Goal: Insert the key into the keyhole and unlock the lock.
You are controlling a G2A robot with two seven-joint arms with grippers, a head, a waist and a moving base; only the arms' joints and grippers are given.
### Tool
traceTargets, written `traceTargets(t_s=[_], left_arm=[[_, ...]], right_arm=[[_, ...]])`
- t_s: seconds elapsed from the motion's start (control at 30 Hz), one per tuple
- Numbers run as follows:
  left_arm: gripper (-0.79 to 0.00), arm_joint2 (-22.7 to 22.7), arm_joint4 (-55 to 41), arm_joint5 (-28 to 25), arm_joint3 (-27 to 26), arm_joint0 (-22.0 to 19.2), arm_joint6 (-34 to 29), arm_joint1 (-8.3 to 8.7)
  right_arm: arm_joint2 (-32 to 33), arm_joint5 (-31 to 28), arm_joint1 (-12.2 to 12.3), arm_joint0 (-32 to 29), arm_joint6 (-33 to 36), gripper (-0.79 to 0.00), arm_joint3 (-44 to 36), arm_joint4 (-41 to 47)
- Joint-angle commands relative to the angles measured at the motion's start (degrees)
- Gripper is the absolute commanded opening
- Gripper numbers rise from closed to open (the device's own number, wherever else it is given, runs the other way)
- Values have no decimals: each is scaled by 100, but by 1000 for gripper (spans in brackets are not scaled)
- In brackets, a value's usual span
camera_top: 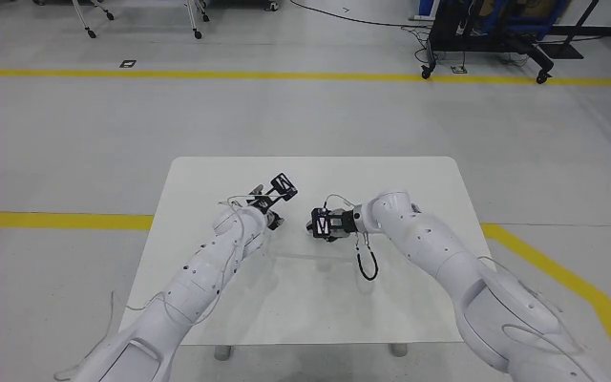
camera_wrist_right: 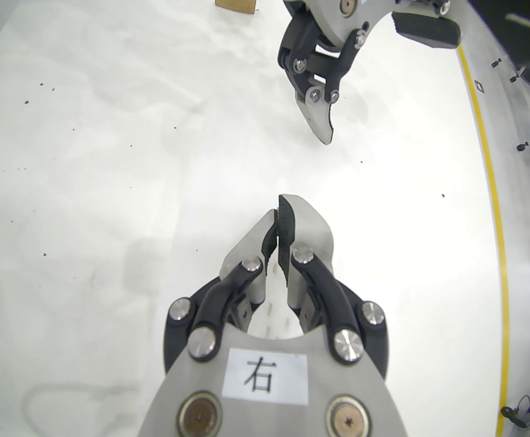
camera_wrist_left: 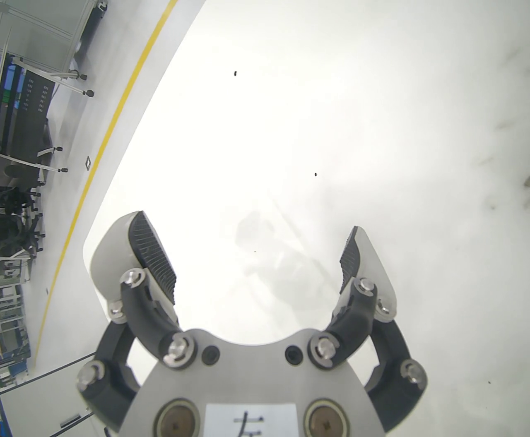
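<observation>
A brass block (camera_wrist_right: 235, 5), cut off by the picture's edge, lies on the white table (camera_top: 410, 191) beyond my right gripper; I cannot tell whether it is the lock. I cannot make out a key. My right gripper (camera_wrist_right: 278, 207) is shut, pads pressed together with nothing visible between them, and it sits low near the table's middle (camera_top: 319, 224). My left gripper (camera_wrist_left: 248, 231) is open over bare tabletop, a short way from the right one (camera_top: 273, 189). One of its fingers (camera_wrist_right: 321, 124) points down toward the table ahead of the right gripper.
A black cable loop (camera_top: 366, 265) hangs by the right arm's wrist onto the table. The table's rounded edge (camera_wrist_left: 124, 174) runs close past the left gripper, with a yellow floor line (camera_wrist_left: 120, 111) beyond. Small dark specks dot the surface.
</observation>
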Motion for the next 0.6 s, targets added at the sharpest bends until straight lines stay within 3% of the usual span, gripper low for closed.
traceTargets(t_s=[0.0, 0.3, 0.57], left_arm=[[0, 44, 8, 13, 82, -43, 5, -37], [0, 110, 7, 105, 381, -132, 224, -164], [0, -59, 12, 225, 459, -131, 522, -181]], right_arm=[[65, 20, 48, -38, -121, -785, -37, 56], [467, 272, 414, -288, -865, -785, -197, 133], [904, 261, 916, -664, -2062, -785, -525, -73]])
